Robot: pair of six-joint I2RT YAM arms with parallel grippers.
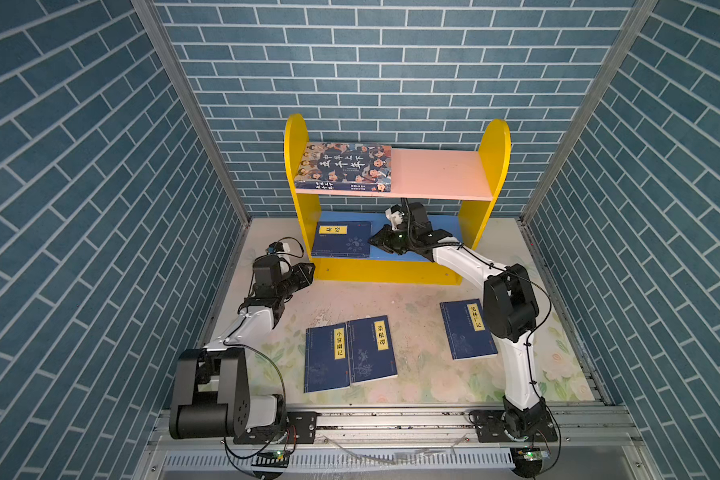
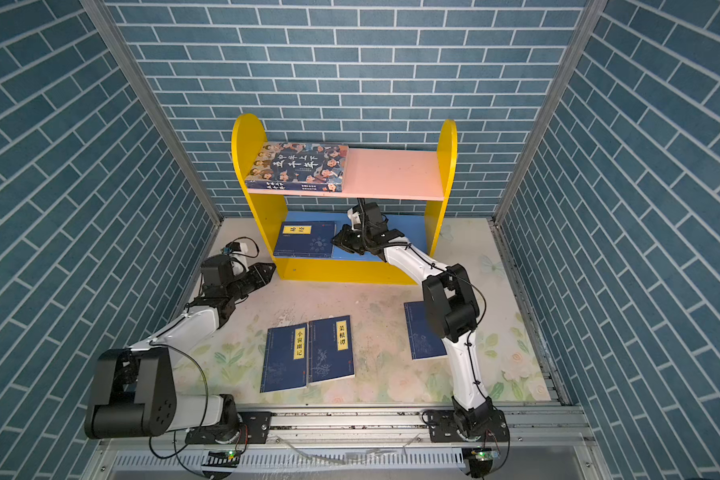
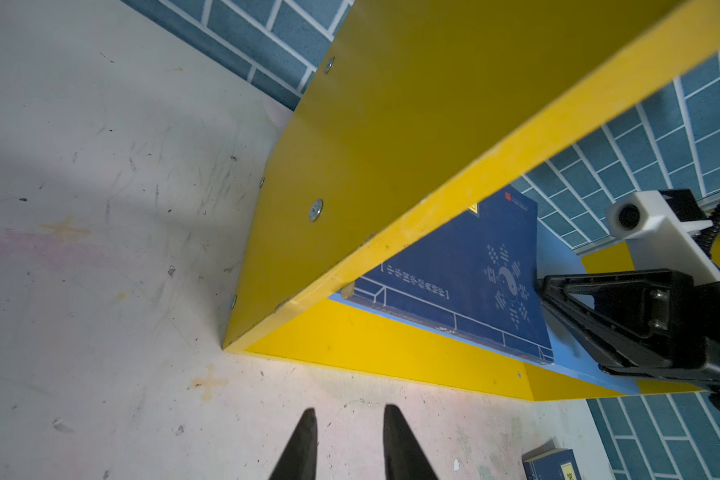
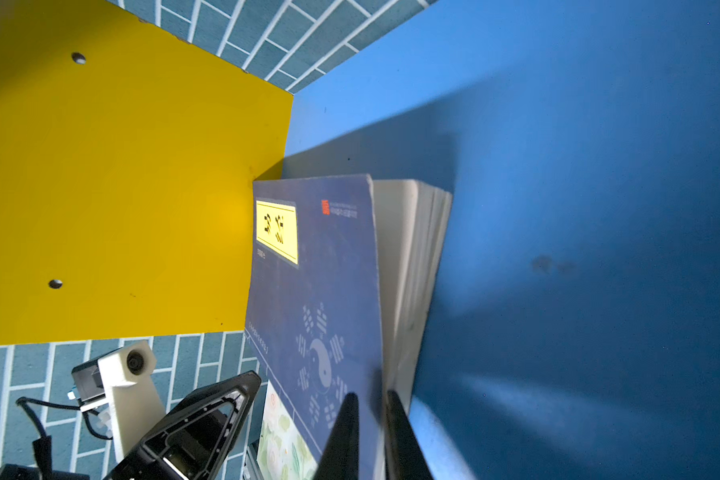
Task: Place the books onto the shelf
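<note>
The shelf (image 1: 395,271) (image 2: 350,272) stands at the back. A cartoon-cover book (image 1: 344,166) (image 2: 296,166) lies on its pink upper board. One navy book (image 1: 341,239) (image 2: 304,239) (image 3: 454,282) (image 4: 316,291) rests on the blue lower board (image 4: 558,166), and my right gripper (image 1: 376,241) (image 2: 338,241) (image 4: 371,405) is shut on that book's right edge. Three more navy books (image 1: 327,359) (image 1: 371,349) (image 1: 466,330) lie flat on the table. My left gripper (image 1: 310,270) (image 2: 271,270) (image 3: 350,417) hovers open and empty by the shelf's left foot.
Blue brick-pattern walls (image 1: 100,208) close in the table on three sides. The shelf's yellow left side panel (image 3: 391,145) stands just ahead of the left fingers. An aluminium rail (image 1: 391,419) carrying both arm bases runs along the front edge.
</note>
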